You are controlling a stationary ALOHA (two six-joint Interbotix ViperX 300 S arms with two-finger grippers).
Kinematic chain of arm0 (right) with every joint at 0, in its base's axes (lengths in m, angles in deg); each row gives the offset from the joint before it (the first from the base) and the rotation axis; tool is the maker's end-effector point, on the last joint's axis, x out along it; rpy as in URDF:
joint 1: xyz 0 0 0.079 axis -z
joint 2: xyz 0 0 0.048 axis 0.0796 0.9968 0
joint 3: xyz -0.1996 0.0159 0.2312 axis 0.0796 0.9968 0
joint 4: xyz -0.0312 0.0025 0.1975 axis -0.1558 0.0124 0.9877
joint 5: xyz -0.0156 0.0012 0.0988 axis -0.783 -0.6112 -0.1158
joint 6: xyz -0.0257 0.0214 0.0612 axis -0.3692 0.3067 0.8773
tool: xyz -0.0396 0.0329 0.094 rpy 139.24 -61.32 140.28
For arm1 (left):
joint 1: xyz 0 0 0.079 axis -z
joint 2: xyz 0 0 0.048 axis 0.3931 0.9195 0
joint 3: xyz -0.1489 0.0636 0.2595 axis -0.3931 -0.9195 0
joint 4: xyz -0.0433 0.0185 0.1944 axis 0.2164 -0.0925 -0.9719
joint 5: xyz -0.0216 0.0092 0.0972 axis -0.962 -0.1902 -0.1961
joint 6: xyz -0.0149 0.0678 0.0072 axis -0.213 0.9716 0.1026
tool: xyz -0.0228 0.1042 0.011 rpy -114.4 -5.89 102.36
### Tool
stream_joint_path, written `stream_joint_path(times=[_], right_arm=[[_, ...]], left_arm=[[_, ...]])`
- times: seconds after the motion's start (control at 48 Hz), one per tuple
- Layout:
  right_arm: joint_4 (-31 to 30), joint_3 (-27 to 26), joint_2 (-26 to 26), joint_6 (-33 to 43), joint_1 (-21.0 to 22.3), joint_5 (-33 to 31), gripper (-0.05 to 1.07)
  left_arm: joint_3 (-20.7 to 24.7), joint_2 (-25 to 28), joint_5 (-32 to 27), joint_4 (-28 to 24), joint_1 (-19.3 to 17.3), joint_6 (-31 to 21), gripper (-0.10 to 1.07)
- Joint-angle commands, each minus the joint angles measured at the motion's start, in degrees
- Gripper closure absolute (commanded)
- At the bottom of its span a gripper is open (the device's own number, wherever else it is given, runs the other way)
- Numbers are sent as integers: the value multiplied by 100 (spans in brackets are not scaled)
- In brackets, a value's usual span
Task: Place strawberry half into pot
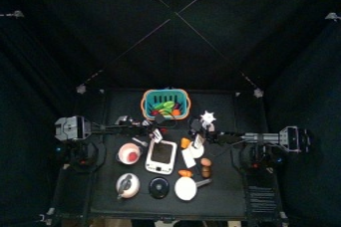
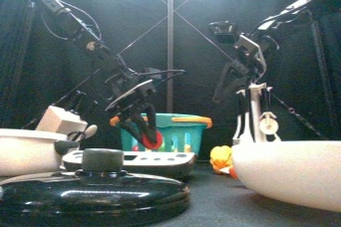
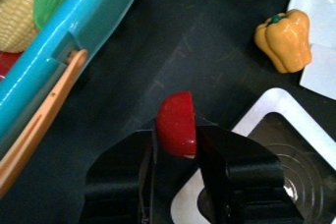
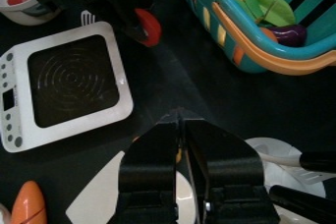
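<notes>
Strawberry half (image 3: 178,125) pinched between left gripper (image 3: 180,159) jaws, lower centre of left wrist frame, above dark tabletop, just beside teal basket (image 3: 79,46) with orange rim at frame left. Yellow pepper (image 3: 286,39) upper right, white cooktop (image 3: 296,135) lower right. Right gripper (image 4: 191,164) jaws pressed together, empty, bottom centre of right wrist frame. Black lid (image 2: 91,186) on tabletop, lower left of front frame.
</notes>
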Motion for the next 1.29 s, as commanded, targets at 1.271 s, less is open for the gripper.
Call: stream_joint_path(times=[1.271], right_arm=[[290, -185, 149, 44, -114, 105, 61]], left_arm=[[-3296, -4254, -1230, 1107, 1503, 0, 39]])
